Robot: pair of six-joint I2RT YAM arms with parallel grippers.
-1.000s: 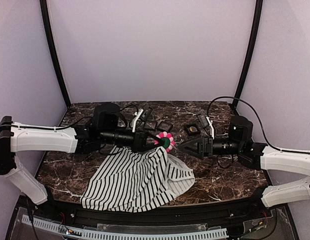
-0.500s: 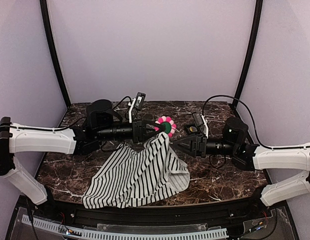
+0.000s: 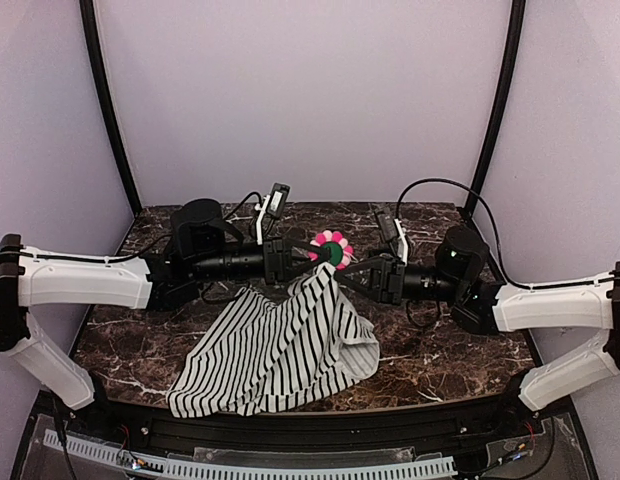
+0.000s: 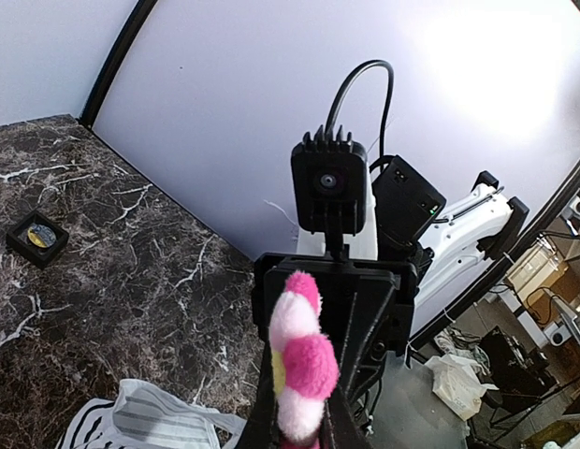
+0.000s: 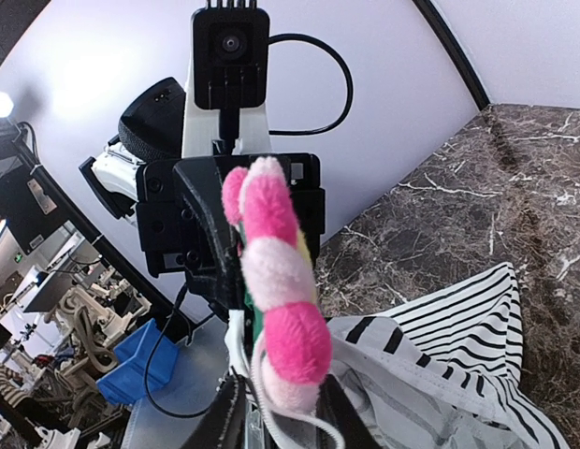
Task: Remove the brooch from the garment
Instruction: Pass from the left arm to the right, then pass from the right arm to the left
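Note:
The brooch [image 3: 331, 250], a fluffy flower of pink and white petals round a dark green centre, is held up above the table between both arms. My left gripper [image 3: 312, 256] comes at it from the left and is shut on the brooch's edge [image 4: 299, 360]. My right gripper [image 3: 348, 265] meets it from the right. Its fingers press on the lowest petal of the brooch [image 5: 276, 281], with a fold of white cloth and a thin cord beside it. The striped garment [image 3: 280, 350] hangs from the brooch down to the table [image 3: 440, 350].
A small black square frame [image 4: 36, 237] lies on the dark marble table behind the arms. Lilac walls and two black curved poles [image 3: 108, 110] close in the back. The garment's lower hem [image 3: 220, 395] lies near the table's front edge.
The left arm has lifted the brooch and garment higher off the table. The right gripper has moved left up to the brooch and its jaws have closed round it.

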